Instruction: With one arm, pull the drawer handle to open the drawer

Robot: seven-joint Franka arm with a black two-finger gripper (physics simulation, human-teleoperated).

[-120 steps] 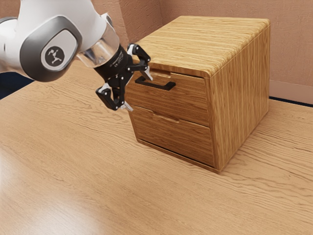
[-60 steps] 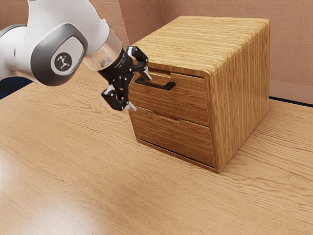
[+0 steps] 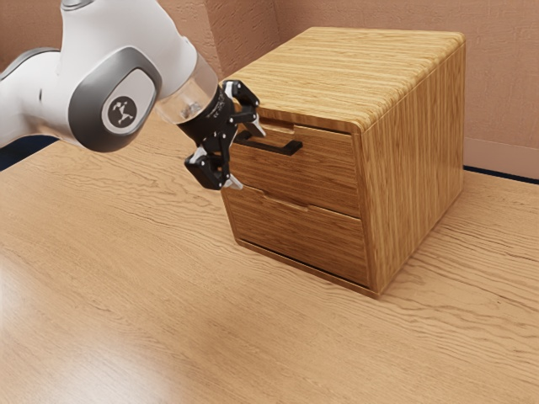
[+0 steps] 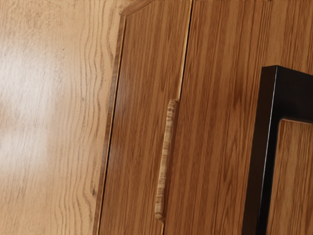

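A wooden cabinet (image 3: 404, 143) with two drawers stands on a wood-grain table (image 3: 168, 320), toward 1 o'clock from the middle of the exterior view, with a brown wall (image 3: 505, 76) behind it. Both drawers sit flush with the cabinet front, so their insides are hidden. The upper drawer (image 3: 320, 172) carries a black handle (image 3: 274, 146), a flat bar standing off the drawer front. The lower drawer (image 3: 303, 231) has a small wooden lip (image 3: 284, 203) along its top edge. A white arm (image 3: 109, 84) comes in from 10 o'clock and ends in a black gripper (image 3: 242, 156) at the cabinet's front corner. Its fingers are spread wide, one above the handle's near end and one below it, close to the lower drawer's top edge. Neither visibly presses on the bar. From the gripper the handle runs toward 3 o'clock. In the wrist view the handle (image 4: 268, 147) looms close beside the hand, with the wooden lip (image 4: 165, 156) and the table (image 4: 49, 122) beyond it.
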